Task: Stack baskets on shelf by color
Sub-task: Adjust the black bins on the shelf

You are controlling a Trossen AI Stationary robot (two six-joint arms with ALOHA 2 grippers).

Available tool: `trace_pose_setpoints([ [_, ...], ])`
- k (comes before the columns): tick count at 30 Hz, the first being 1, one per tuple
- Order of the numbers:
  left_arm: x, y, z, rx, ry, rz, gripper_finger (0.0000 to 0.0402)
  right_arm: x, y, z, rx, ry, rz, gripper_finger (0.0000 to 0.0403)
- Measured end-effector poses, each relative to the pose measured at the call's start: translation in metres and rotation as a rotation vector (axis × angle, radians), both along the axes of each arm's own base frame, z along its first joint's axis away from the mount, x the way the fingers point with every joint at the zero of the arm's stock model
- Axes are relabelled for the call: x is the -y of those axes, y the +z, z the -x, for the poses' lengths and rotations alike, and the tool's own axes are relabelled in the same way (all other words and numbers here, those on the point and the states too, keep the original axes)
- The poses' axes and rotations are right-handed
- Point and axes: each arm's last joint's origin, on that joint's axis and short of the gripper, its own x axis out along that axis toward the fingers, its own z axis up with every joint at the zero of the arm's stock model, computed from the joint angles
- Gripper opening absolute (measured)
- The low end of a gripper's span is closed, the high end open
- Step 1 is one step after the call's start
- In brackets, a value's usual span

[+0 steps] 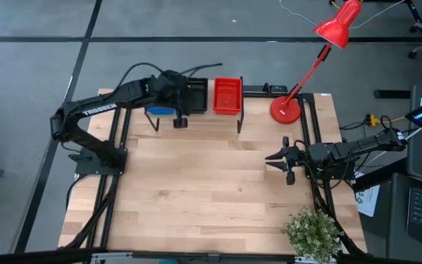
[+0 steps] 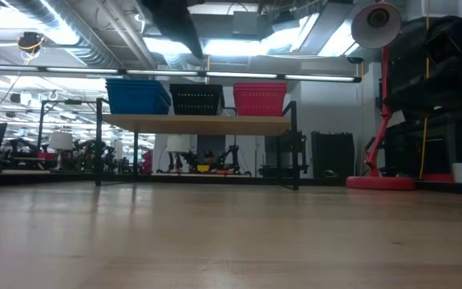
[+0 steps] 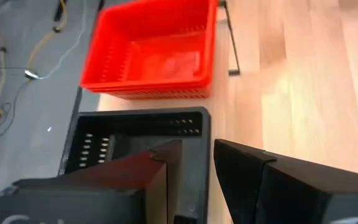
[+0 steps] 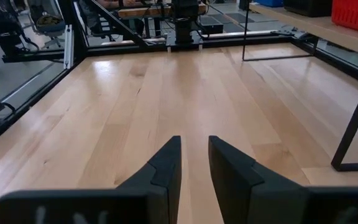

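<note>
Fingers [image 3: 160, 180] of the left claw [image 3: 199, 149] are hovering above the black baskets [image 3: 135, 140], neither finger sitting inside the top tray, near the side facing the open counter [image 3: 316, 74]. Nothing is filling the gap between them, so I can tell that the claw is standing partly open and not clenching on anything. The thing concerned is therefore lying below and ahead of the fingers, not between them. In my judgement the claw can move off freely, since it is already clear of the stack. Just beyond, the red baskets [image 3: 151, 53] are sitting side by side with the black ones on the shelf [image 2: 199, 123], their long axes running front to back across the plank. To the black stack's other side, the blue baskets [image 2: 139, 95] are resting on the same plank, each colour appearing to sit in its own stack. Well apart, near the counter's right edge, the right claw [image 4: 194, 149] is waiting well above the wood, slightly parted and holding nothing. The left arm [image 1: 108, 106] is plainly the nearer one.
</note>
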Motion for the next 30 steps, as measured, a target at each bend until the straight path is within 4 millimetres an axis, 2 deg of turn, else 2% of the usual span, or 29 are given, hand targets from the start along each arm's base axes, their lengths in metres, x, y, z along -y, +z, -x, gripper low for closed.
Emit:
trace_pose_setpoints([
  [4,-0.002,-0.009,-0.002,-0.065,0.023,-0.006,0.0086,0.0,0.0,0.0,-0.001,-0.001,-0.001,0.0081],
  [8,-0.008,-0.013,0.005,-0.138,0.089,-0.011,0.0086,0.0,0.0,0.0,-0.003,-0.001,0.0,0.0081],
  [17,-0.005,-0.023,0.017,-0.294,0.162,0.024,0.0086,0.0,0.0,0.0,-0.003,-0.001,-0.001,0.0081],
  [30,-0.008,-0.025,0.017,-0.298,0.175,0.03,0.0086,0.0,0.0,0.0,-0.002,-0.001,-0.001,0.0081],
])
